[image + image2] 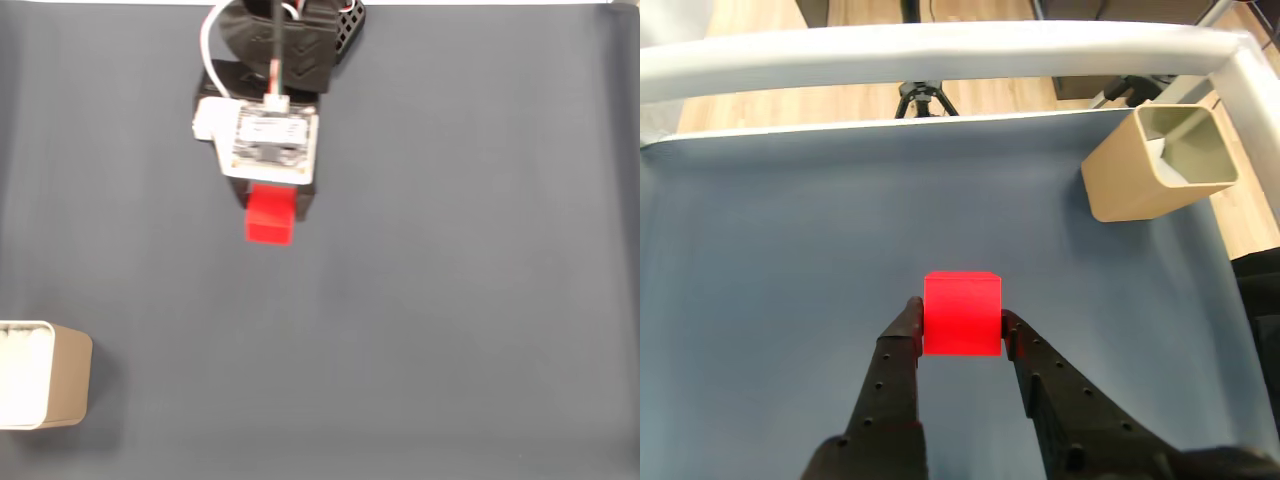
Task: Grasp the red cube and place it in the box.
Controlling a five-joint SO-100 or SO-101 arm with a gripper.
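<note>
Tool (960, 325) fingers were clamped on the red cube (961, 313), well apart from the box (1123, 180) on the desk (780, 260).

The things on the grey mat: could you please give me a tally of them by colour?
Red: 1, the red cube, between the fingertips of the gripper.
Beige: 1, the box, apart from the cube at the edge of the mat.
Total: 2.
</note>
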